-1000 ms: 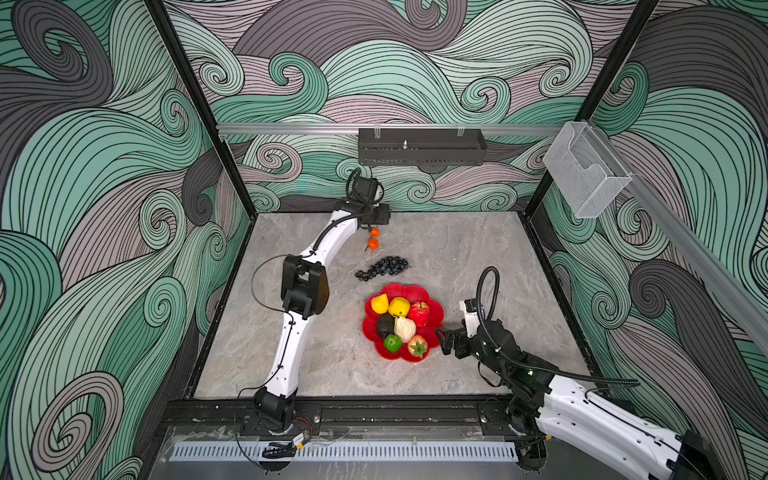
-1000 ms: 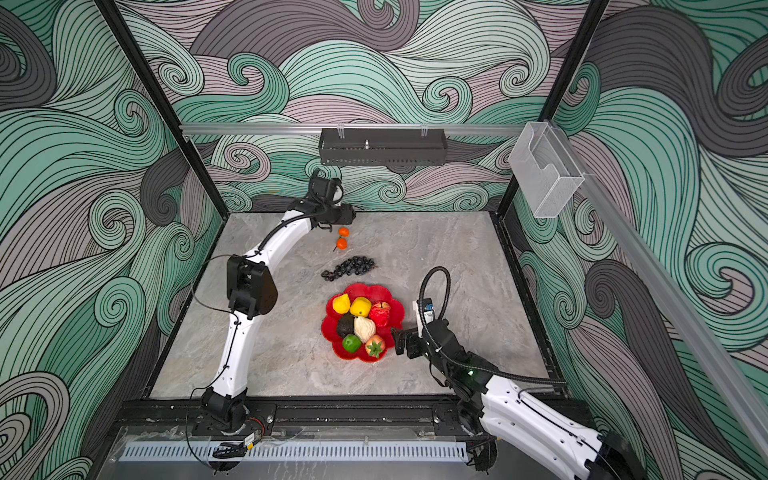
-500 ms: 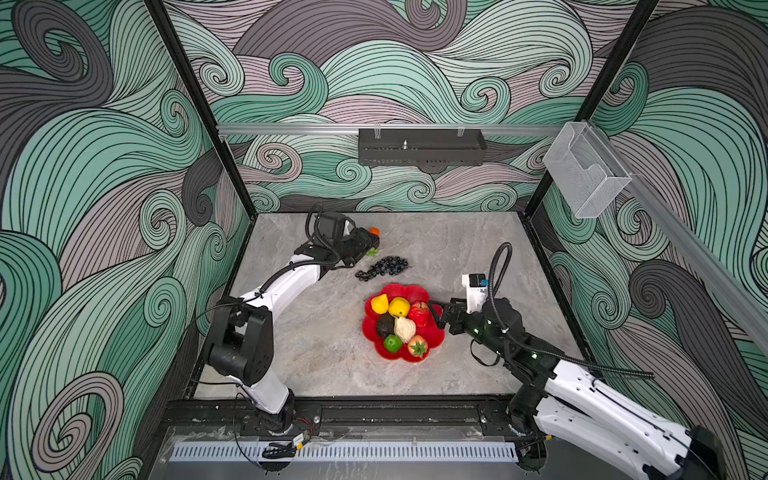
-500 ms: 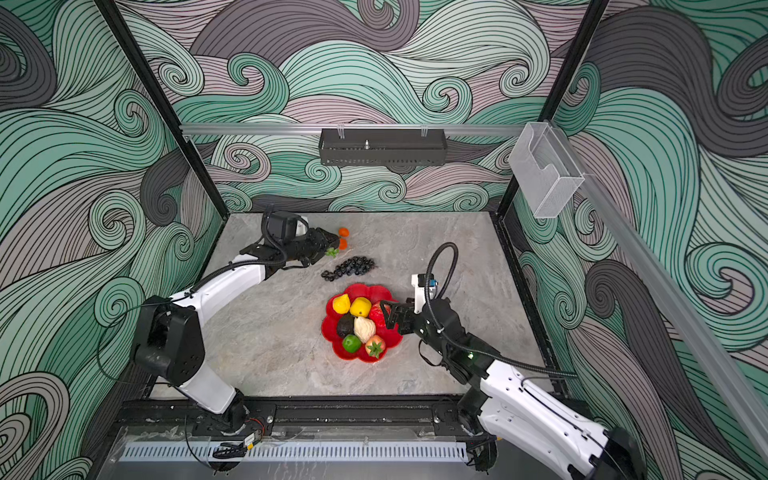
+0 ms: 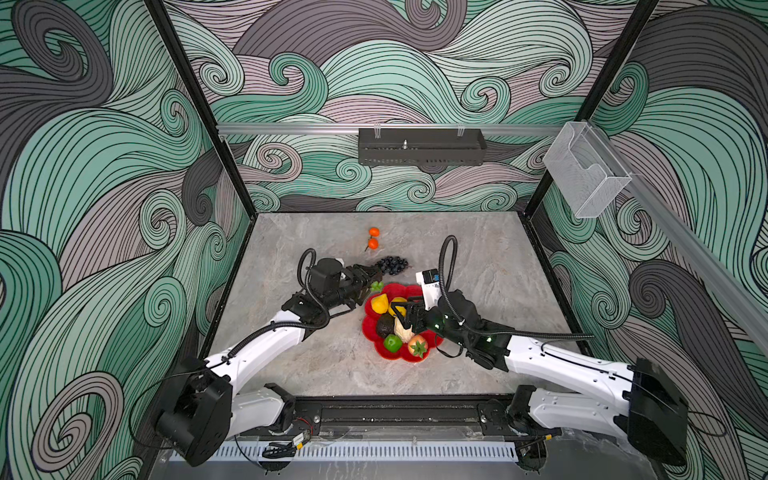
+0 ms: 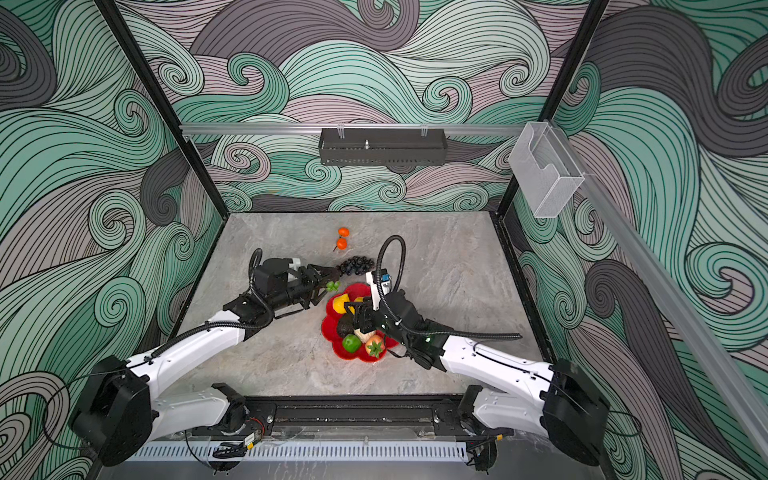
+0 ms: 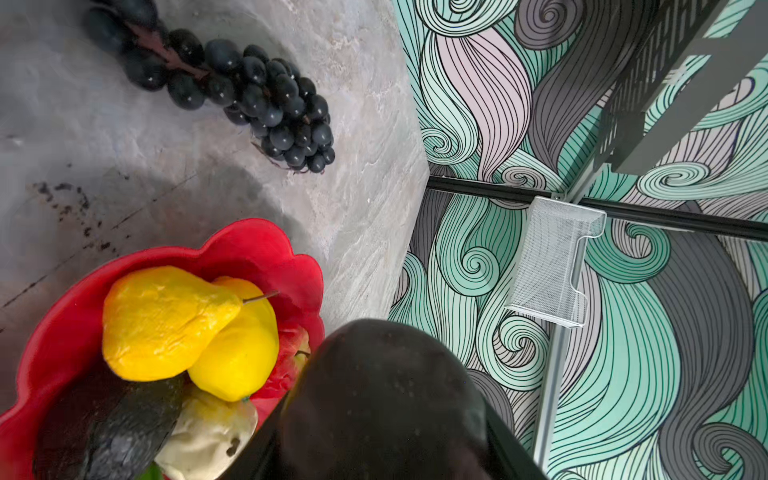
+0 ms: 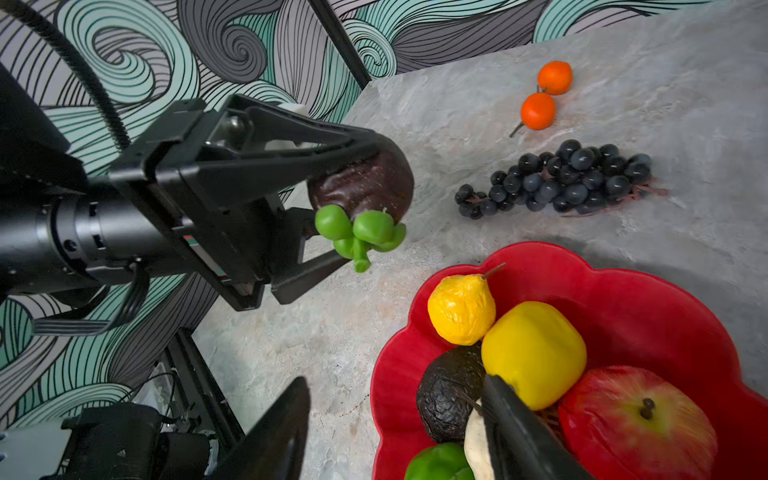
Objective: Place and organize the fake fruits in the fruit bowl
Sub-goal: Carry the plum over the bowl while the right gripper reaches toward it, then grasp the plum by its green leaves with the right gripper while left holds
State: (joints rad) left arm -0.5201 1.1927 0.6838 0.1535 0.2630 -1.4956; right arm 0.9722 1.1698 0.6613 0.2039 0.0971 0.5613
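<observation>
i find no word, brand, number or sign that i can read in any view. the only label-like thing is the white tag (image 5: pixel 427 287) on my right wrist camera, at about one o'clock from the fruit bowl (image 5: pixel 392 356) in both top views. it carries a blue patch, and any print on it is too small to make out.

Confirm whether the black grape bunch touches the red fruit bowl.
Apart. The left wrist view shows bare table between the grape bunch and the fruit bowl rim.
</observation>
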